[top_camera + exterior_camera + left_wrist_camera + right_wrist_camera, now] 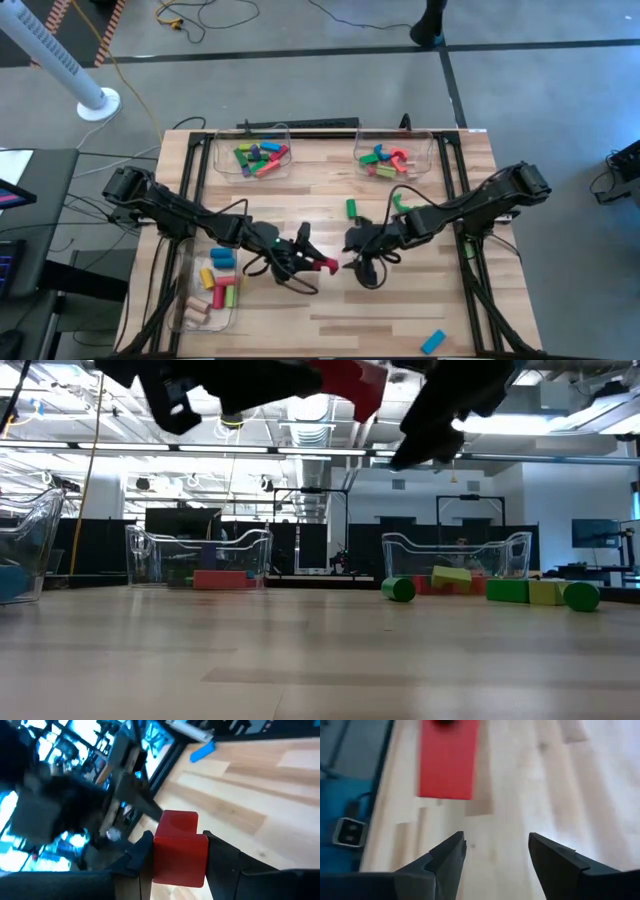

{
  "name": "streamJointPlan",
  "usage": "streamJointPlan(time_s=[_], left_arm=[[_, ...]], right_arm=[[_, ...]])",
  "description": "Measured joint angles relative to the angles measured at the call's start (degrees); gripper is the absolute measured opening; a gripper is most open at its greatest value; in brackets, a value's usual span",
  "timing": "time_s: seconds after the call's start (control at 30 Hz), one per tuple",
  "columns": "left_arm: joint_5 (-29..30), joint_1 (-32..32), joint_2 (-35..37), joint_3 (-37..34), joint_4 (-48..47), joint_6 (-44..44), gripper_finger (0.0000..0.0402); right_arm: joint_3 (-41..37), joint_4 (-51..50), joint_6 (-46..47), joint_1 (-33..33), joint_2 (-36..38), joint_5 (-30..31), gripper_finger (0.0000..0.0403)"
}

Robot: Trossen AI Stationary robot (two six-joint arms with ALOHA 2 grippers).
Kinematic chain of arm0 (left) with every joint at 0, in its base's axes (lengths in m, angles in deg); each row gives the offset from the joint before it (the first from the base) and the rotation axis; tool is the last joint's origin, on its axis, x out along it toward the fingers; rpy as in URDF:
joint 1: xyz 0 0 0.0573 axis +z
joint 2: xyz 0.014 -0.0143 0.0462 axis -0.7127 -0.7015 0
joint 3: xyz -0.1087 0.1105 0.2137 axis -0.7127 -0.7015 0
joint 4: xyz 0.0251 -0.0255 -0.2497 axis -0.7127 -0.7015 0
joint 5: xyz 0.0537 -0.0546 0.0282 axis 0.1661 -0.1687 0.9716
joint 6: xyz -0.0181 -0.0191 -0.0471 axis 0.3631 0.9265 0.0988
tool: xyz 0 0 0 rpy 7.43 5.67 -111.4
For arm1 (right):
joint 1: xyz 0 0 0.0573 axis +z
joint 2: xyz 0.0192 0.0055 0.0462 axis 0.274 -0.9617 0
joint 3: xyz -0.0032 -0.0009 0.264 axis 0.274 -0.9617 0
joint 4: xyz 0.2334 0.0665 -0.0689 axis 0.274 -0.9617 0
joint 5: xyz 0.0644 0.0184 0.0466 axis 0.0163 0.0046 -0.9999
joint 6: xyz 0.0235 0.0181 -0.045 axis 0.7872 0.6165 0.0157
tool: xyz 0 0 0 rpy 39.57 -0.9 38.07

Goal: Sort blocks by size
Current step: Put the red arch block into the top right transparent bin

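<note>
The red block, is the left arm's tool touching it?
Touching. In the left wrist view, the left tool has a dark finger pressed flat against each side of the red block, with no gap showing.

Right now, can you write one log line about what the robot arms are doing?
left gripper: shut on red block, above table middle | right gripper: open, empty, facing it | step: handover not yet made

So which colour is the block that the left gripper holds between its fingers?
Red. The block shows best in the left wrist view, clamped in the left gripper.
</note>
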Motion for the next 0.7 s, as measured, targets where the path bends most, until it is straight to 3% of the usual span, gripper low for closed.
streamJointPlan(time_s=[0.3,0.57,0.7], left_arm=[[-2.53,8.93,0.0,0.0,5.66,11.25,0.0129],[-18.03,19.69,0.0,0.0,17.11,27.77,0.0129],[-25.75,24.2,0.0,0.0,23.04,35.35,0.0129]], right_arm=[[0.02,-11.4,-3.09,3.44,9.77,20.4,0.0249],[0.02,-16.24,-6.36,7.33,13.21,38.43,0.0249],[0.02,-12.98,-10.81,7.4,13.41,44.18,0.0249]])
